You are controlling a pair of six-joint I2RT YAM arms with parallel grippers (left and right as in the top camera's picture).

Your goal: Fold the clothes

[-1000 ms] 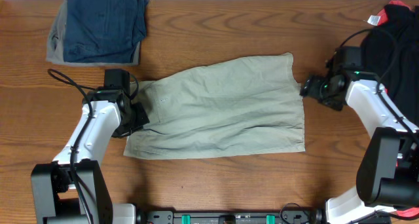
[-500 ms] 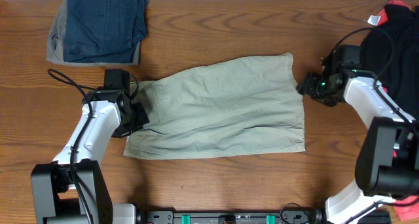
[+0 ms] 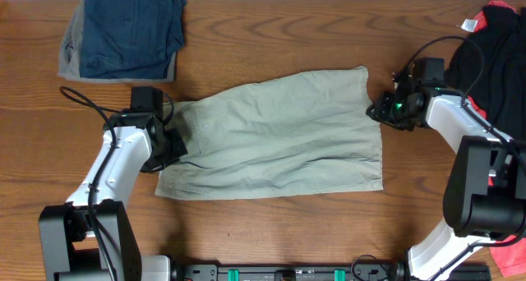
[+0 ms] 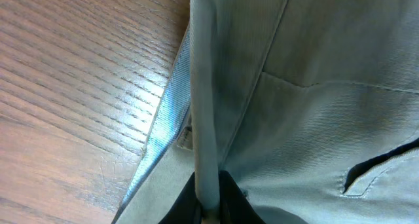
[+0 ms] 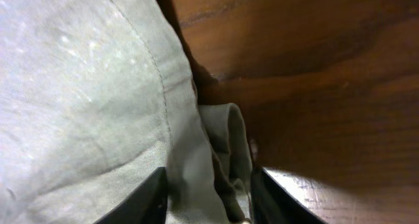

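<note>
The khaki-beige shorts (image 3: 279, 137) lie spread flat across the middle of the wooden table. My left gripper (image 3: 169, 143) is at their left edge, shut on a fold of the fabric; the left wrist view shows the pinched seam (image 4: 204, 132) between my dark fingers (image 4: 208, 207), with pale lining beside it. My right gripper (image 3: 380, 110) is at the shorts' upper right edge. In the right wrist view its fingers (image 5: 208, 198) stand apart on either side of the bunched hem (image 5: 226, 152).
A folded navy and grey pile (image 3: 123, 30) sits at the back left. Black and coral-red garments (image 3: 493, 43) lie at the back right corner, close behind my right arm. Bare wood (image 3: 271, 232) runs along the front.
My right gripper has moved left, from just off the shorts' right edge onto the hem. The left arm and the shorts have not moved.
</note>
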